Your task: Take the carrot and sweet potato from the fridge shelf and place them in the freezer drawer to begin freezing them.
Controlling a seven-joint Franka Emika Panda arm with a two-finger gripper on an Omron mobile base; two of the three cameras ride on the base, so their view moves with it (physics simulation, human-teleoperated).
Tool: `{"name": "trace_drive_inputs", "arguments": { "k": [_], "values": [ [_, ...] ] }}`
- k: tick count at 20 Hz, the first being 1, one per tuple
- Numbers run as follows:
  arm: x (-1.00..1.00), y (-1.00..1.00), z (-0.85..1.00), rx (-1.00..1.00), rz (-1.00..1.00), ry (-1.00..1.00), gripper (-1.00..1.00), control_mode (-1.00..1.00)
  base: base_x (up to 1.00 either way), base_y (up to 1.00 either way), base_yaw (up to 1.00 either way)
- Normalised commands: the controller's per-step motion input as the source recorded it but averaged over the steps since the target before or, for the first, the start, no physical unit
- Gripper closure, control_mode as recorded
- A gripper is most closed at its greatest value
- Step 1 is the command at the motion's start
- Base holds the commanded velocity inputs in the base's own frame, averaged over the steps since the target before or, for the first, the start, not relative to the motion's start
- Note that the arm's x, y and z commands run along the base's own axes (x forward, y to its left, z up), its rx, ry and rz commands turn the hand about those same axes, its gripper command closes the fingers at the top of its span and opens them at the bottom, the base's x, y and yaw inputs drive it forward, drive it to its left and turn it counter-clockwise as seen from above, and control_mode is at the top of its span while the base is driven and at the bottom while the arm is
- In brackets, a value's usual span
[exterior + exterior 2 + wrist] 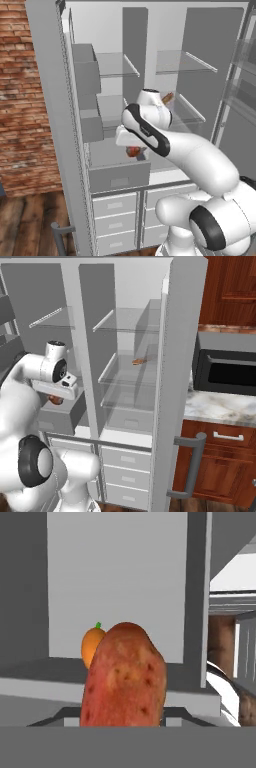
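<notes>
Arm (200, 160): glossy white rounded shells. Dark bands ring its joints. Round white cap tops the wrist (55, 346).

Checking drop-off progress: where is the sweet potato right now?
The sweet potato fills the hand view's centre, the carrot just behind it. In the left base view it sits under the gripper, over the freezer drawer.

The sweet potato (125, 677) conceals part of the carrot (92, 644), but both fingertips are visible, closed on the sweet potato. In the left base view, the arm covers part of the freezer drawer (119, 176).
</notes>
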Motion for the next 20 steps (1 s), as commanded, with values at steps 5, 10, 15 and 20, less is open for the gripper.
{"name": "trace_drive_inputs", "arguments": {
  "k": [5,10,15,20],
  "values": [
    [0.32,0.12,-0.3,-0.01,0.0,0.0,1.0,-1.0,0.0,0.0,0.0],
    [0.31,0.28,-0.28,-0.03,0.0,0.0,1.0,-1.0,0.0,0.0,0.0],
    [0.23,0.32,-0.34,-0.04,0.0,0.0,1.0,-1.0,0.0,0.0,0.0],
    [-0.04,0.2,-0.37,-0.01,0.0,0.0,1.0,-1.0,0.0,0.0,0.0]
  ]
}}
